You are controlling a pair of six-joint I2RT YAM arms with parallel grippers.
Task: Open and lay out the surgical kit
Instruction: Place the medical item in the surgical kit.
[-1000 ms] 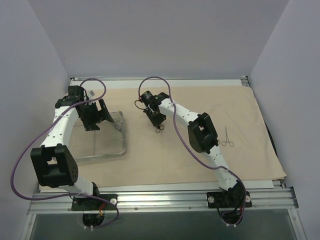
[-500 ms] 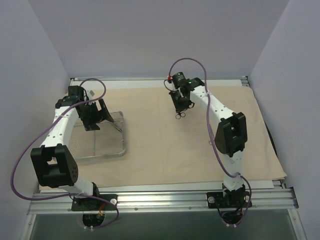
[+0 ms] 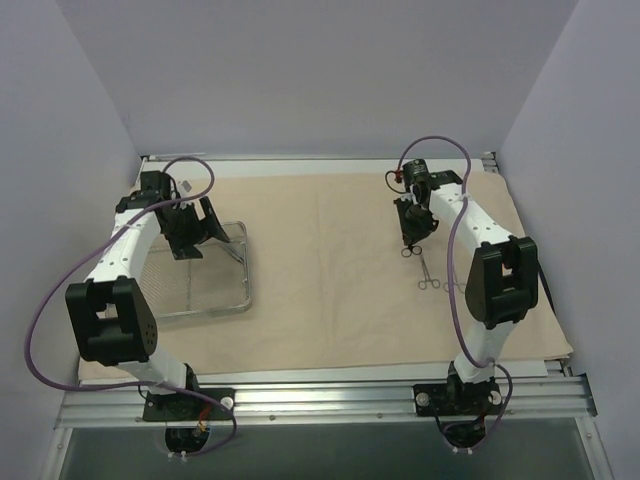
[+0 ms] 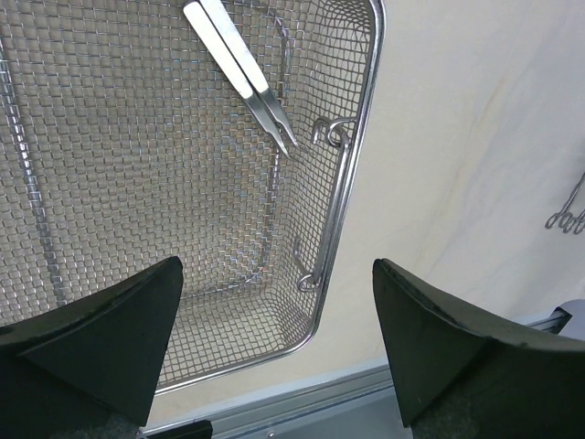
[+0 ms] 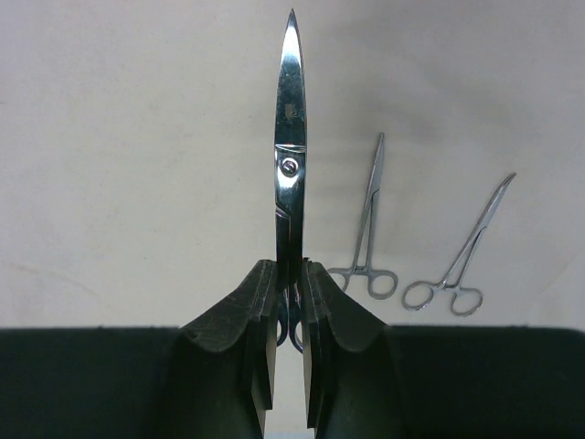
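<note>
Laid flat over the table, cloth (image 3: 330,270); on its left part, tray (image 3: 247,275). Above the tray, left gripper (image 4: 276,274), jaws wide apart and empty. Over the far right of the cloth, right gripper (image 5: 290,267), pinched almost closed on scissors (image 5: 291,155) just above the rings, blades together and pointing ahead. Could ruck or prick the cloth if lowered tip first. Could land across the clamps (image 5: 366,229) lying close by if released without minding the spacing. Could pivot in so narrow a pinch. On the left, risk of catching the tray's rim or handle on the way down to the tweezers (image 4: 242,69). Hard to judge: height of the scissors over the cloth. Cut off in the left wrist view: most of the tray, far end of the tweezers. Hidden: from above, one clamp partly behind the right arm; in the right wrist view, scissor rings, partly behind the fingers.
</note>
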